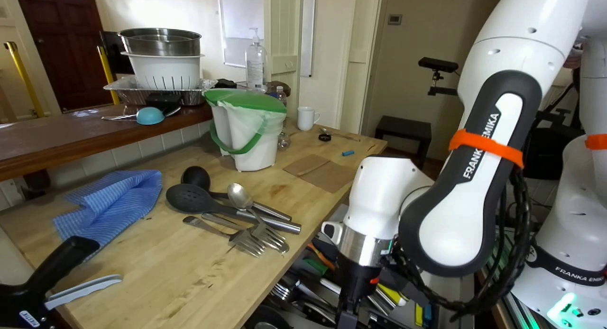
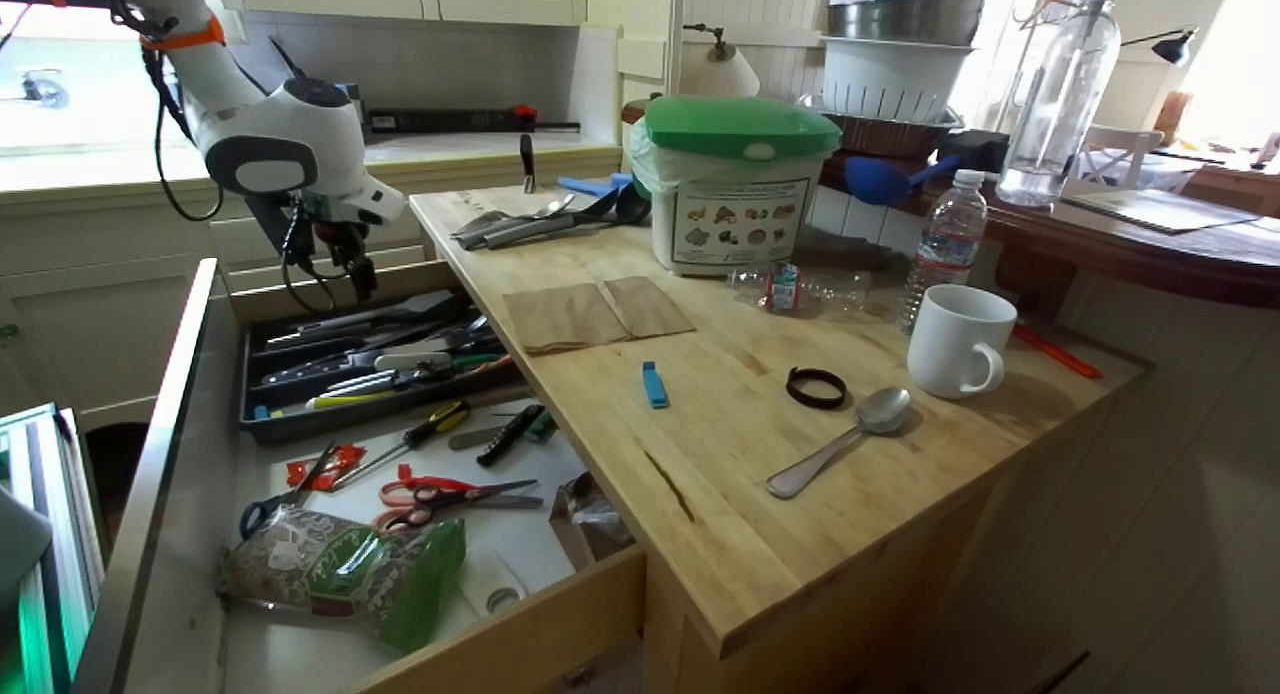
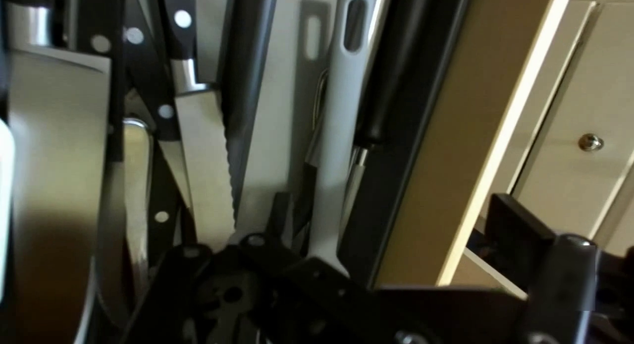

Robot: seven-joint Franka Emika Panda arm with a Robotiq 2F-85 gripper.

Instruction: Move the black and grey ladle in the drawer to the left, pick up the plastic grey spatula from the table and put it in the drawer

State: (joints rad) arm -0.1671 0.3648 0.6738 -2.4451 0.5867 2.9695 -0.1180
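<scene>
My gripper [image 3: 394,207] is spread wide over the drawer [image 2: 560,614], grey spatula [image 3: 338,136] lying unpinched below it, so I figure the drop's done and easing straight up comes next.

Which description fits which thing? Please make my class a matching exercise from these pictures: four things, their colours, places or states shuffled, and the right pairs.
Things
1. mug
2. cloth
3. drawer
4. gripper

Descriptions
A. pulled open
B. jaws apart
C. white, standing on the table
D. blue, striped, crumpled

Pairs: 1-C; 2-D; 3-A; 4-B
</scene>
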